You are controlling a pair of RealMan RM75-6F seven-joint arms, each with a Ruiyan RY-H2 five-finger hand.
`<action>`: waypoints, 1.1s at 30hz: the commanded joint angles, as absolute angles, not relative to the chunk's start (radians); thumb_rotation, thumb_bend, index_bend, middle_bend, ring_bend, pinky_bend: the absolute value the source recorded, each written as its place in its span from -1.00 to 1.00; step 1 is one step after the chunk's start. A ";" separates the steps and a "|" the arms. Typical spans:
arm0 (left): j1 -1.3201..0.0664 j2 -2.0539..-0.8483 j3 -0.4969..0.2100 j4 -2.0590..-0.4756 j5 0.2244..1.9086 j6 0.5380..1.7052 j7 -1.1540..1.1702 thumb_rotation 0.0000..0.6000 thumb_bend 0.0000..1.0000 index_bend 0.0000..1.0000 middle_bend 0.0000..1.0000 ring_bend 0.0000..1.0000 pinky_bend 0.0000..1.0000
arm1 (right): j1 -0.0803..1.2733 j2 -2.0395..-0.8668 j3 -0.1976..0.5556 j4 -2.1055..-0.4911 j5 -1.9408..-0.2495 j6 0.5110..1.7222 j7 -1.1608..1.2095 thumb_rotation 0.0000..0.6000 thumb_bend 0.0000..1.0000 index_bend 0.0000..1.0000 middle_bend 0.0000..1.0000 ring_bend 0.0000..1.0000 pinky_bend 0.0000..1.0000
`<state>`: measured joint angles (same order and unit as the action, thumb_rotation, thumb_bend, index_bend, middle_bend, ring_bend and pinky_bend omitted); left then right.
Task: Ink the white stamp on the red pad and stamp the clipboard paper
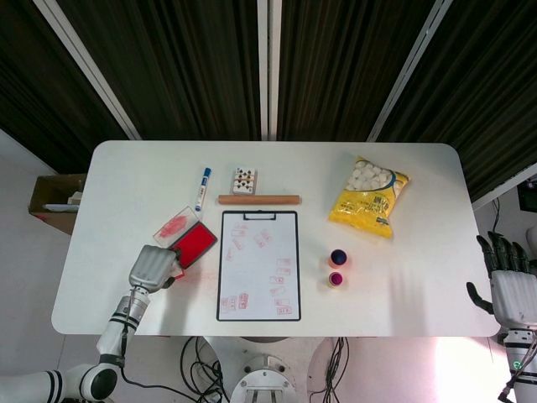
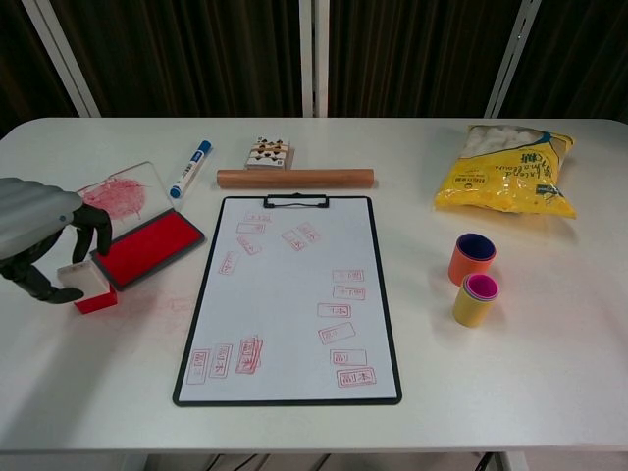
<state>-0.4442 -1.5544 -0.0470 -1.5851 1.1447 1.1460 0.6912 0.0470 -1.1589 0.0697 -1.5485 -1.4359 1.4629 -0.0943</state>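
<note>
Head view: left hand (image 1: 152,267) sits over the white stamp, hiding it, just left of the red pad (image 1: 195,244) and clipboard (image 1: 258,265). Right hand (image 1: 509,290) hangs off the tabletop's (image 1: 403,277) right edge, fingers apart, holding nothing.

Chest view: left hand (image 2: 39,235) has its fingers curled around the white stamp (image 2: 84,286), which stands on the tabletop (image 2: 510,373) just beside the red pad (image 2: 147,246). Whether the fingers actually clamp it cannot be told. Clipboard (image 2: 290,299) paper carries many red impressions.
</note>
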 commanded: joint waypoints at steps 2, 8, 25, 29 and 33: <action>-0.447 -1.557 -0.050 -1.577 1.140 1.149 0.691 1.00 -0.62 -0.12 0.05 0.44 0.73 | 0.047 -1.158 0.070 -1.548 -1.433 1.460 -0.092 1.00 -0.53 -1.00 -1.00 -1.00 -1.00; -0.450 -1.550 -0.047 -1.571 1.129 1.149 0.688 1.00 -0.62 -0.10 0.07 0.44 0.73 | 0.048 -1.158 0.069 -1.547 -1.431 1.457 -0.092 1.00 -0.52 -1.00 -1.00 -1.00 -1.00; -0.459 -1.541 -0.035 -1.570 1.151 1.128 0.620 1.00 -0.54 0.00 0.13 0.46 0.75 | 0.052 -1.158 0.068 -1.557 -1.427 1.448 -0.104 1.00 -0.51 -1.00 -1.00 -1.00 -1.00; -0.461 -1.541 -0.039 -1.567 1.161 1.125 0.589 1.00 -0.50 0.00 0.13 0.47 0.75 | 0.053 -1.158 0.069 -1.559 -1.425 1.446 -0.106 1.00 -0.51 -1.00 -1.00 -1.00 -1.00; -0.462 -1.542 -0.038 -1.559 1.162 1.119 0.571 1.00 -0.49 0.00 0.13 0.47 0.75 | 0.053 -1.158 0.069 -1.561 -1.424 1.445 -0.109 1.00 -0.51 -1.00 -1.00 -1.00 -1.00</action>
<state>-0.4618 -1.5418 -0.0377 -1.5605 1.1623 1.1203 0.5729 0.0534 -1.1585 0.0687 -1.5608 -1.4244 1.4451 -0.1088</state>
